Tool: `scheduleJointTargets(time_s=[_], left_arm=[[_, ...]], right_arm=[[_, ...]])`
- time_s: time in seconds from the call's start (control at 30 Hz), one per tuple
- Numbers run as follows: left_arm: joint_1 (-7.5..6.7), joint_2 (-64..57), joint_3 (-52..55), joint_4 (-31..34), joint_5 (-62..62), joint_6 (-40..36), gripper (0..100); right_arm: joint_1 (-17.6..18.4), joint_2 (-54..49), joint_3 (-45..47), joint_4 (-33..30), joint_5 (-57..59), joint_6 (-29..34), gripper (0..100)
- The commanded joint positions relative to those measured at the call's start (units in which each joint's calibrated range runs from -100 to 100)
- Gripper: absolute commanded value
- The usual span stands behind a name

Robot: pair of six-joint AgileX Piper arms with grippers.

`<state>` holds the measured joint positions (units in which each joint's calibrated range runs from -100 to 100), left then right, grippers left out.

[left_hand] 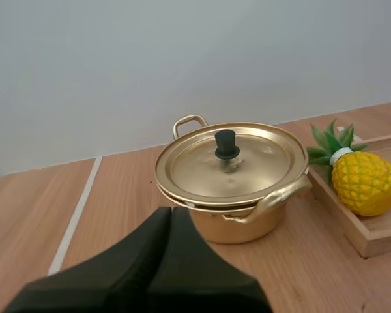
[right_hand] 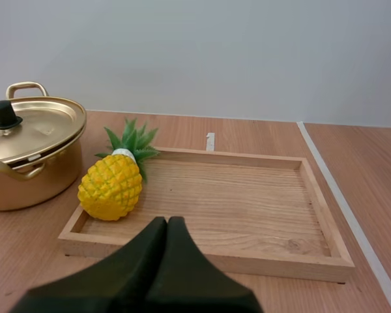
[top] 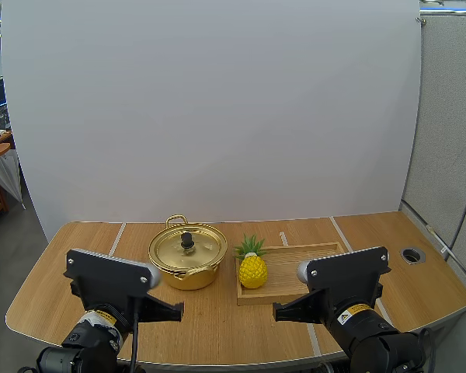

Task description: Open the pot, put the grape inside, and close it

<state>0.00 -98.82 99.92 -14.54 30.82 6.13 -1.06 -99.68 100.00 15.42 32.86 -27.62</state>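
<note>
A golden pot (top: pixel 188 278) stands on the table at centre left, its lid (top: pixel 198 250) on it with a black knob (top: pixel 187 239). To its right a yellow pineapple (top: pixel 252 270) with green leaves lies at the left end of a wooden tray (top: pixel 311 264). My left gripper (top: pixel 179 312) is shut on nothing, in front of the pot and apart from it. My right gripper (top: pixel 278 313) is shut too, in front of the tray. In the left wrist view the gripper (left_hand: pixel 171 212) points at the pot (left_hand: pixel 247 225). In the right wrist view the gripper (right_hand: pixel 167 222) points at the tray (right_hand: pixel 234 195) beside the pineapple (right_hand: pixel 111 186).
The wooden table (top: pixel 78 272) has bare room to the left of the pot and to the right of the tray. A round grommet hole (top: pixel 412 254) sits near the table's right edge. A white backdrop stands behind the table.
</note>
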Motion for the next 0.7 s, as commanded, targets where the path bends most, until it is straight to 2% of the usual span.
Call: scheduleJointTargets(time_s=[0.0, 0.1, 0.67], left_arm=[[0.20, 0.3, 0.1, 0.3, -1.9, -4.5, 0], [0.70, 0.3, 0.1, 0.3, -1.2, -8.8, 0], [0.96, 0.3, 0.1, 0.4, -1.2, -9.0, 0]], right_arm=[[0.0, -0.3, 0.0, -0.7, -0.3, 0.9, 0], [0.0, -0.3, 0.0, -0.7, -0.3, 0.9, 0], [0.0, -0.3, 0.0, -0.7, -0.5, 0.3, 0]])
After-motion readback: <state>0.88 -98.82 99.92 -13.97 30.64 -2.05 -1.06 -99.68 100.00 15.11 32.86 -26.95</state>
